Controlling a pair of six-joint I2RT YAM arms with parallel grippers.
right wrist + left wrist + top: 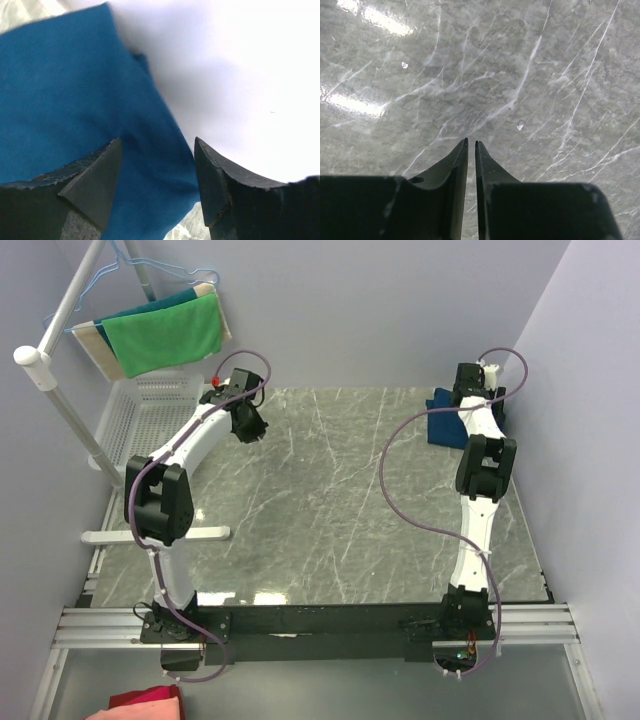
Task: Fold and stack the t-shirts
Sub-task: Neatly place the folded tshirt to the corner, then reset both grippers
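**A:** Nearest us in the overhead view, the pink cloth [145, 705] lies below the arm bases, off the tabletop [330, 500]. It's no part of this job. Where's the t-shirt?

**B:** In the far right corner. The navy t-shirt [443, 427] is a compact bundle close to the wall [590, 390], and the right arm [478, 490] reaches over it. I'd guess that corner is the stacking spot.

**A:** And the left arm [195, 435]?

**B:** It's over bare marble at far left, probably to keep clear. Its wrist view shows the left jaws drawn to a thin slit, nothing between them, only tabletop beneath.

**A:** Right wrist view?

**B:** The right jaws stand wide apart. The t-shirt's blue cloth lies between and under them, not pinched, with the wall just behind.
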